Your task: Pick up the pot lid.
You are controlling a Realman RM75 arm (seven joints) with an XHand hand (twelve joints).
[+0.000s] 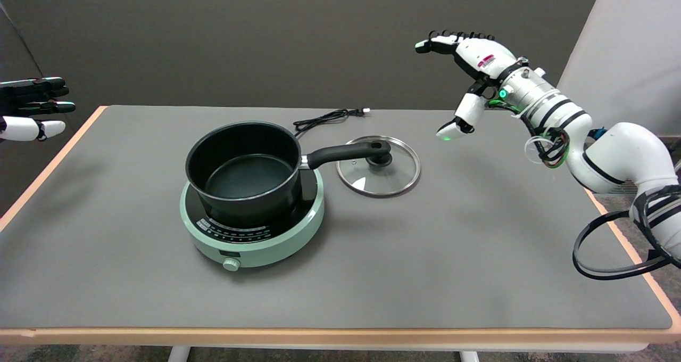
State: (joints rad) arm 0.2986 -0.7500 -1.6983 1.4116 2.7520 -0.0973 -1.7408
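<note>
Lid (379,179): round glass, metal rim, black knob; lies flat on the table (425,277), just right of the pot (242,173), whose handle end overlaps the lid's far part in this view. Pot: black, round, straight-walled, nothing inside. It sits on a round mint-green hotplate (252,229) with a black top and front dial. Black cord (324,118) lies behind. Right hand (468,80): in the air right of and above the lid, fingers spread, holding nothing. Table surface grey, matte, with a wood-coloured edge.
</note>
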